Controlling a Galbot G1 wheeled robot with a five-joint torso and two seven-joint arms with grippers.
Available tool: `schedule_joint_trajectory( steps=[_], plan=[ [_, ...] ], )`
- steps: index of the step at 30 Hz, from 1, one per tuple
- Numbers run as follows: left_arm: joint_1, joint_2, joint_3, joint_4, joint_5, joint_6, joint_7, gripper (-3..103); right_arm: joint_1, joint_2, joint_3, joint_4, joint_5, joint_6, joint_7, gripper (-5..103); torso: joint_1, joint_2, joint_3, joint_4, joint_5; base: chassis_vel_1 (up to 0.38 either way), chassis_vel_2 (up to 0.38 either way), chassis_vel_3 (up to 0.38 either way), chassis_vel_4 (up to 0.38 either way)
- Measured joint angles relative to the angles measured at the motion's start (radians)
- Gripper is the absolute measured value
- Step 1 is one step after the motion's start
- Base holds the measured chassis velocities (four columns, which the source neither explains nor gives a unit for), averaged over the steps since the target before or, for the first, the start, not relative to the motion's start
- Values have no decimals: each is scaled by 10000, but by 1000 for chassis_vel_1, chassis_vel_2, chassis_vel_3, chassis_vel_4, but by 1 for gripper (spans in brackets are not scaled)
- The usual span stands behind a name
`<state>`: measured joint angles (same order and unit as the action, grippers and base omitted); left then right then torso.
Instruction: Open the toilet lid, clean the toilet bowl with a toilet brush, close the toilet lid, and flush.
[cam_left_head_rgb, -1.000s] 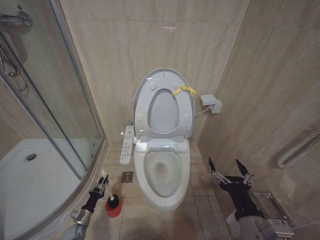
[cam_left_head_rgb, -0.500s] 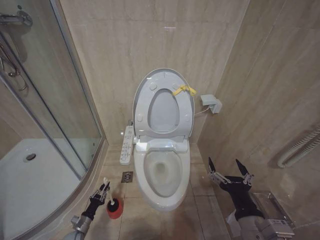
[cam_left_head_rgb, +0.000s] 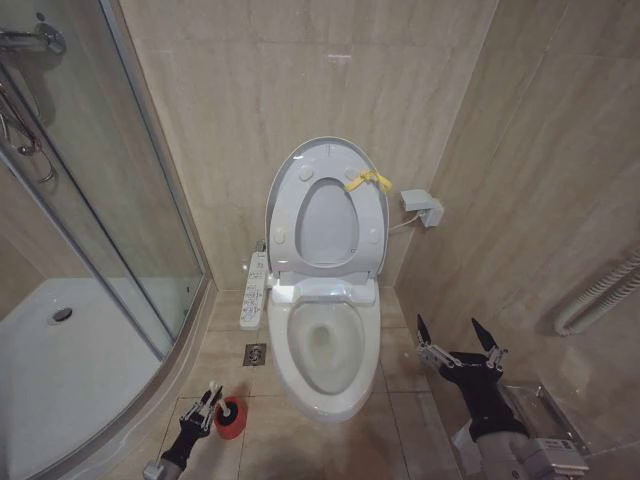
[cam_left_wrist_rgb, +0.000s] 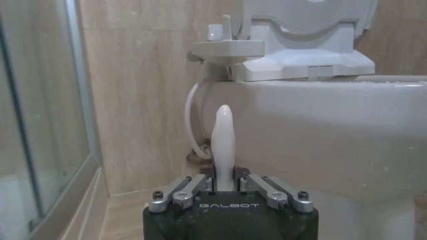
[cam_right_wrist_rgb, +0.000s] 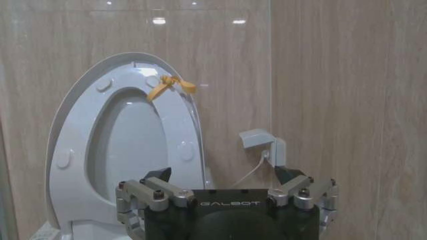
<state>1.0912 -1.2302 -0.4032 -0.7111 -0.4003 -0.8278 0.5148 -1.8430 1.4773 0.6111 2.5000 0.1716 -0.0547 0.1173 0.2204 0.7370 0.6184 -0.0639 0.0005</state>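
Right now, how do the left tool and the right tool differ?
The left tool sits low by the red holder, while the right tool hangs beside the toilet bowl on its other side. The left is shut on the toilet brush handle; the right is open and holds nothing. Both are dark, with silver finger links.

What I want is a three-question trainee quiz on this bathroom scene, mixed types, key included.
1. True or false: the lid stands raised.
2. Which end effector grips the brush? A: left. B: right.
3. Fill in: the brush's black head sits at the red ____.

Key: 1 true; 2 A; 3 holder.
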Motion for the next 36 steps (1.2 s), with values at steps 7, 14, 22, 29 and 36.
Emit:
schedule_joint_trajectory(
  steps=[7,14,22,29,36],
  plan=[
    [508,67,-32,-639,-773,111,-252,19,0,1,2,0,-1,0,7,100,3,-4,5,-6,-13,0,0,0,0],
    [598,163,-143,-977,-729,112,-282,32,0,0,0,0,0,0,0,100,4,-4,4,-2,-10,0,0,0,0],
    [1772,328,-837,-3567,-922,130,-1043,58,0,0,0,0,0,0,0,100,4,-4,3,-1,-8,0,0,0,0],
    [3516,451,-2096,-8387,-1370,1439,-2986,85,0,1,0,-1,0,0,2,100,2,-3,2,-5,3,0,0,0,0],
    [6290,259,-2426,-13770,-1526,5275,-5991,100,0,1,0,1,0,1,0,100,2,-2,2,4,-4,0,0,0,0]
  ],
)
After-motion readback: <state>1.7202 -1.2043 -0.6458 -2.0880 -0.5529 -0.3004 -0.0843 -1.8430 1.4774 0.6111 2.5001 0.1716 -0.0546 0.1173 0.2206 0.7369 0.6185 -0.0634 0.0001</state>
